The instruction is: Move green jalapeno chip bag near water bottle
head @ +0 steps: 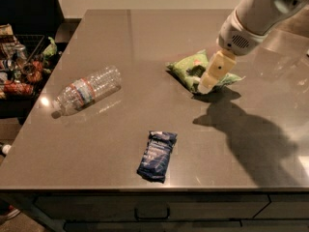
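The green jalapeno chip bag (189,68) lies wrinkled on the grey table (145,47), right of centre. The gripper (208,83) reaches down from the upper right, and its cream finger sits over the bag's right half, hiding part of it. The water bottle (88,89) lies on its side at the left of the table, cap toward the front left, well apart from the bag.
A dark blue narrow packet (157,156) lies near the table's front edge. A wire basket with assorted snacks (21,62) stands beyond the table's left edge. The arm's shadow (246,134) falls on the right part of the table.
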